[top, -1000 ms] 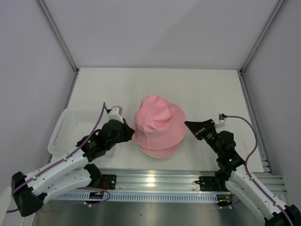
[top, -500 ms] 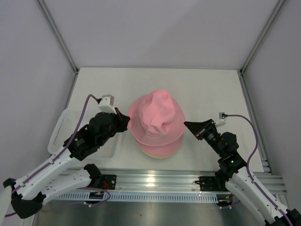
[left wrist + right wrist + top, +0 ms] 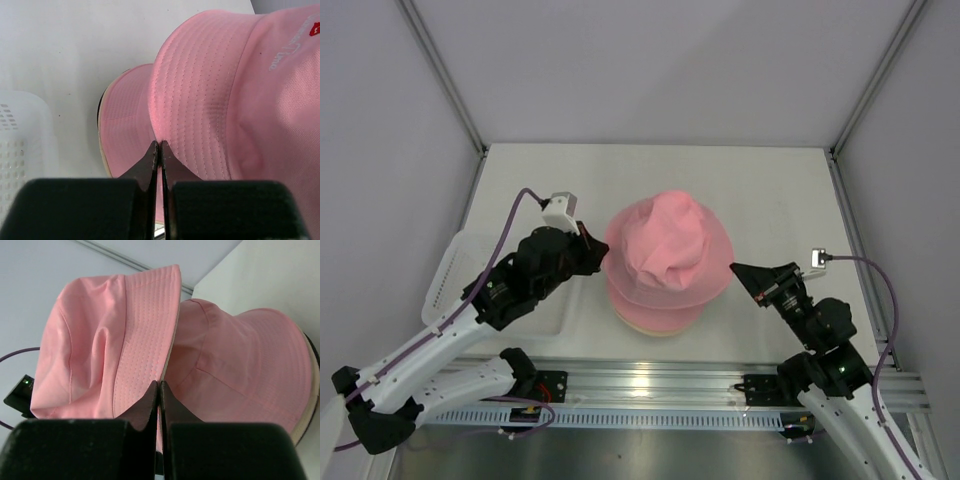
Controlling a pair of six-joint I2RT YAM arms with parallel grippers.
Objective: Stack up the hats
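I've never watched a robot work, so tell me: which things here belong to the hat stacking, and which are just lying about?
Part of the job: top pink hat, pinched at its brim by left hand and right hand; second pink hat beneath; beige hat at the bottom.
Just lying about: white basket on the left.

We make out one line of pale stitched script [image 3: 282, 54] on the upper pink hat [image 3: 235, 100], seen from the left wrist. It runs slantwise toward the picture's edge, and its letters are too small and skewed for us to read with certainty. Just beside it sits a small red embroidered mark [image 3: 315, 29], cut off by the edge and likewise unreadable.
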